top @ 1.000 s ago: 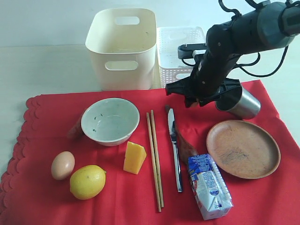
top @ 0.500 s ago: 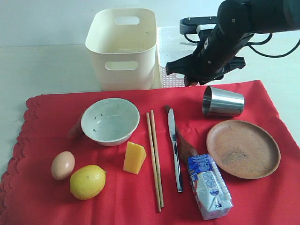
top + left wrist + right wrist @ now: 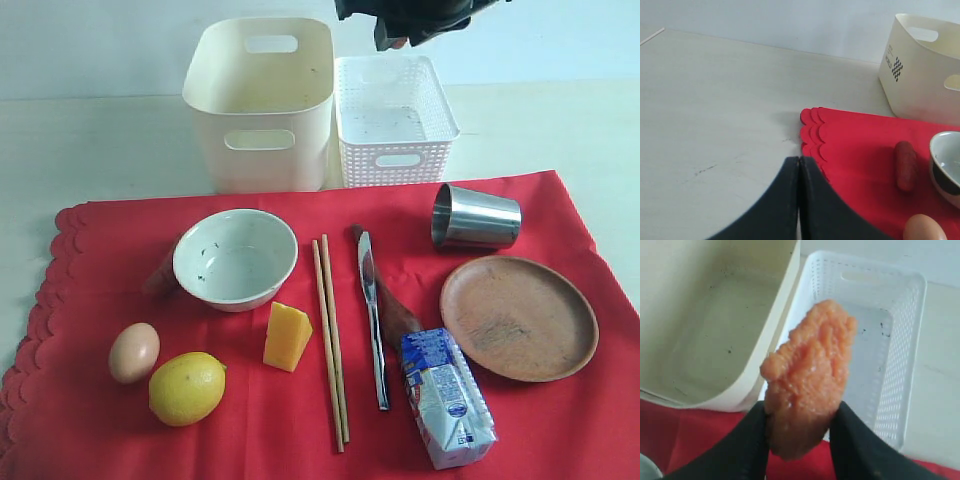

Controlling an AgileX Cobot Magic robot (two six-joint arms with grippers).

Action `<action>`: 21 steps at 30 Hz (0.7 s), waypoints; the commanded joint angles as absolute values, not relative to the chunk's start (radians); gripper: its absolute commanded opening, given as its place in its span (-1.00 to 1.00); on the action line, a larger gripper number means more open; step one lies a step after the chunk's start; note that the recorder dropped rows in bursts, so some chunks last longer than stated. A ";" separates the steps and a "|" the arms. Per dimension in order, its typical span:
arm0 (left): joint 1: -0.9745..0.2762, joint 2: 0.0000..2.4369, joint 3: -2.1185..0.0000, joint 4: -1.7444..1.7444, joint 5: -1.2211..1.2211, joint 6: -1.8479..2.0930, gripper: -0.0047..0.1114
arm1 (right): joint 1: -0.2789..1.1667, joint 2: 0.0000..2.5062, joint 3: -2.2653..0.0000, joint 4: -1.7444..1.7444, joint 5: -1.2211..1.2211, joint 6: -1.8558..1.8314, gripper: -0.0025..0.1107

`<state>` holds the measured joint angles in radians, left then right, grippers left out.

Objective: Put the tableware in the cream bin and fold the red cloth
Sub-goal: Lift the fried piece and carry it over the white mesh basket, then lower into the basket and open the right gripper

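My left jaws are pressed together, empty, over the bare surface (image 3: pixel 715 100) beside the scalloped edge of the red cloth (image 3: pixel 855 135). Bowl (image 3: pixel 235 258), chopsticks (image 3: pixel 331 340), knife (image 3: pixel 375 340), cup (image 3: pixel 475 217) and plate (image 3: pixel 518 317) lie on the cloth. The cream bin (image 3: pixel 260 100), at 12 o'clock from the bowl, is empty. My right jaws grip an orange food piece (image 3: pixel 807 380) above the white basket (image 3: pixel 395 120). I judge food-sorting is in hand; next, release it there.
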<state>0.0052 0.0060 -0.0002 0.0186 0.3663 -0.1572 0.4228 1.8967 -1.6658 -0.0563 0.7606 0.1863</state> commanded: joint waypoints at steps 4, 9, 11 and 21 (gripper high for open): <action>-0.001 0.000 0.000 0.019 0.360 -0.157 -0.92 | 0.380 2.144 -1.851 -0.077 0.849 0.193 -0.96; -0.001 0.000 0.000 0.019 0.360 -0.157 -0.92 | 0.326 2.283 -1.933 -0.007 0.872 0.209 -0.96; -0.001 0.000 0.000 0.019 0.360 -0.157 -0.92 | 0.324 2.317 -1.967 0.000 0.872 0.209 -0.96; -0.001 0.000 0.000 0.019 0.360 -0.157 -0.92 | 0.324 2.375 -2.023 0.025 0.892 0.176 -0.67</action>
<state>0.0052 0.0060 -0.0002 0.0186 0.3663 -0.1572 0.3270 2.3751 -2.0112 0.0274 0.8938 0.1904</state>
